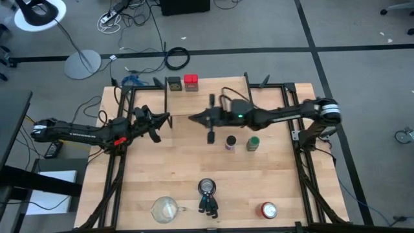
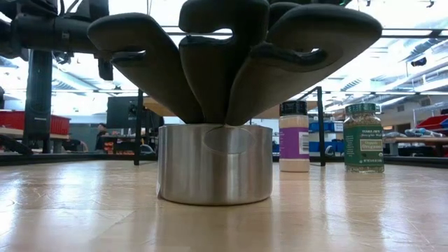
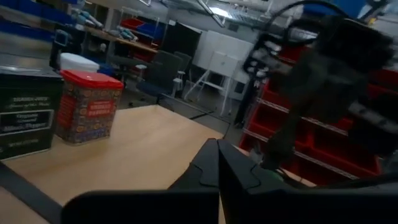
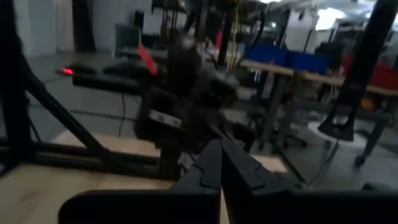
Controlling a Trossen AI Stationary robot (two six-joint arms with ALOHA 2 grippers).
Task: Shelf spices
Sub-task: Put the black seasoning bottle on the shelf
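High view: dark olive square tin (image 1: 173, 83) and red square tin (image 1: 191, 82) side by side at the far edge of the table (image 1: 181, 168), just touching or nearly so. Purple-labelled jar (image 1: 230, 142) and green-lidded jar (image 1: 253, 143) stand upright mid-table, near each other but apart; low view shows both lidded, contents hard to tell. Shelf can't be made out clearly.

Left gripper (image 1: 165, 120) hangs over the far-left part of the table, fingers closed together in its wrist view, holding nothing; tins sit just ahead of it. Right gripper (image 1: 193, 118) reaches across centre, tip facing the left one, fingers also pressed together and empty; jars lie just behind its arm toward the near side.

Near edge: clear glass cup (image 1: 164, 208), looks empty; red-sided can (image 1: 268, 210), upright; metal holder (image 2: 214, 164) with dark utensil handles sticking out of it.
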